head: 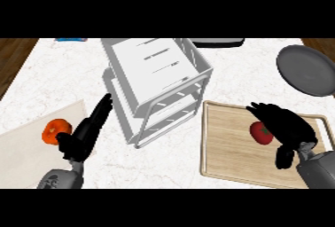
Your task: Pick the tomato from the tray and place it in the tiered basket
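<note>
A red tomato (260,132) with a green top is showing against a pale wooden tray (229,150), while a white tiered basket (157,84) is standing on the white, grey-veined marble table (59,75). Two black hands, left (79,142) and right (288,133), are extending from grey forearms. An orange-red fruit (56,131) is lying on a beige board (26,150); a dark grey plate (306,70) is sitting nearby.

White marble counter (59,75) (faintly veined) over brown wooden floor (13,48).
</note>
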Controlling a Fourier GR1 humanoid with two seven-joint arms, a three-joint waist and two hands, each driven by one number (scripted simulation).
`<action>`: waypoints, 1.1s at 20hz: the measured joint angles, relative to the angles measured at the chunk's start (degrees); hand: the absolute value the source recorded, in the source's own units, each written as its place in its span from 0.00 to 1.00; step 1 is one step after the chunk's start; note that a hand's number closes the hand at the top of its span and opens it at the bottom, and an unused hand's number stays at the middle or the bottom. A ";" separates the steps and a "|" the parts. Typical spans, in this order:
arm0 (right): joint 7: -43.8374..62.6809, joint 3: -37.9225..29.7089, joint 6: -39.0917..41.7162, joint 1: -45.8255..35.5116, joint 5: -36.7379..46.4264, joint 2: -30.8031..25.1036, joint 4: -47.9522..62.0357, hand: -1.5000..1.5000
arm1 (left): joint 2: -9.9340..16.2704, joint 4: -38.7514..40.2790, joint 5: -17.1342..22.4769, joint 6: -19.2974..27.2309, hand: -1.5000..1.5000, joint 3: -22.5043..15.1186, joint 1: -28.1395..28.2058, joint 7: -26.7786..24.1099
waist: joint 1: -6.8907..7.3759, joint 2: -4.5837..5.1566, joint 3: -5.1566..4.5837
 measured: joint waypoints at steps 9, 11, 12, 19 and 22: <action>-6.67 -3.58 -1.10 -0.48 6.14 3.89 6.85 1.00 | -1.17 -1.19 -1.11 -1.69 0.50 2.04 0.50 1.06 | -0.03 0.02 -0.05; -8.11 -4.14 -2.23 0.37 5.67 5.23 7.06 1.00 | -1.39 -1.86 -1.55 -1.51 0.50 1.92 0.76 1.71 | -0.08 0.02 -0.05; -9.55 -4.39 -2.95 0.71 5.22 5.44 6.81 1.00 | -1.64 -1.99 -1.69 -1.25 0.50 1.87 0.68 2.35 | -0.09 0.01 -0.05; -16.26 -6.55 -6.82 -0.31 7.02 8.06 9.31 1.00 | -2.40 -1.61 -2.74 -2.15 0.50 2.66 0.77 1.64 | -0.07 0.04 -0.08; -18.52 -7.34 -9.33 -1.81 8.71 9.92 12.90 1.00 | -2.55 -2.25 -2.95 -2.56 0.50 3.11 0.76 2.66 | -0.01 -0.02 -0.19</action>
